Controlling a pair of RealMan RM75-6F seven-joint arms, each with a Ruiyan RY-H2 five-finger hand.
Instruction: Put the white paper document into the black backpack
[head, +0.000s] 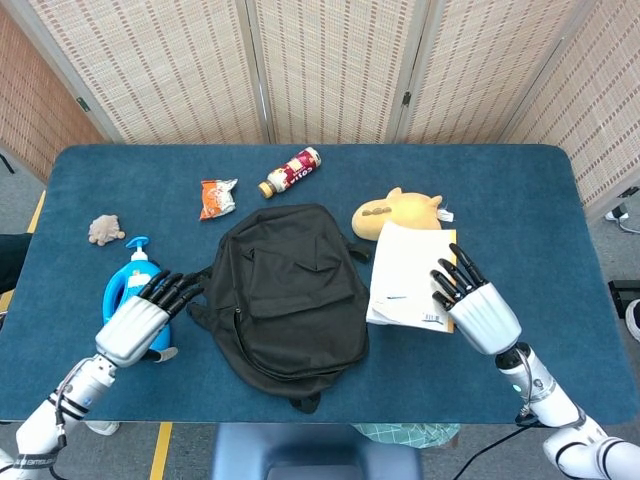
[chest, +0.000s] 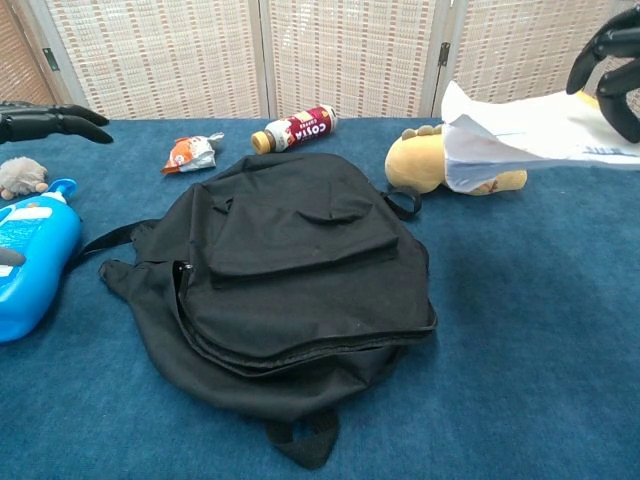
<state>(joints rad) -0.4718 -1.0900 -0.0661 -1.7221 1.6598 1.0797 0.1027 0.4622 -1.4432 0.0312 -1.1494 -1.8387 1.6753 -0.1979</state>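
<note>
Paper in hand: my right hand (head: 470, 305) grips the white paper document (head: 408, 275) by its right edge, fingers (chest: 612, 45) clamped over the top sheet, and holds the stack clear of the blue table (head: 520, 200). From the chest view the pages sag toward their free left corner and hang in front of the yellow plush toy (chest: 420, 160), hiding part of it. From the head view the stack sits just right of the black backpack (head: 290, 290), its upper edge overlapping the toy.

The backpack lies flat in the middle of the table, top end toward me, front pocket facing up, main zipper appearing open, one strap trailing off its left side and a handle loop poking out at the near edge.

My left hand (head: 140, 318) hovers over the table at the backpack's left side, fingers apart and stretched toward the bag, holding nothing. It hangs above the lower part of the blue pump bottle (head: 128, 290), which lies on its side with its nozzle pointing away from me.

Farther back, an orange-and-white snack packet (head: 217, 196) and a red-labelled drink bottle (head: 290, 172) lie on the cloth beyond the backpack, the bottle on its side. A small grey plush (head: 103, 230) sits near the left edge, just beyond the pump bottle.
</note>
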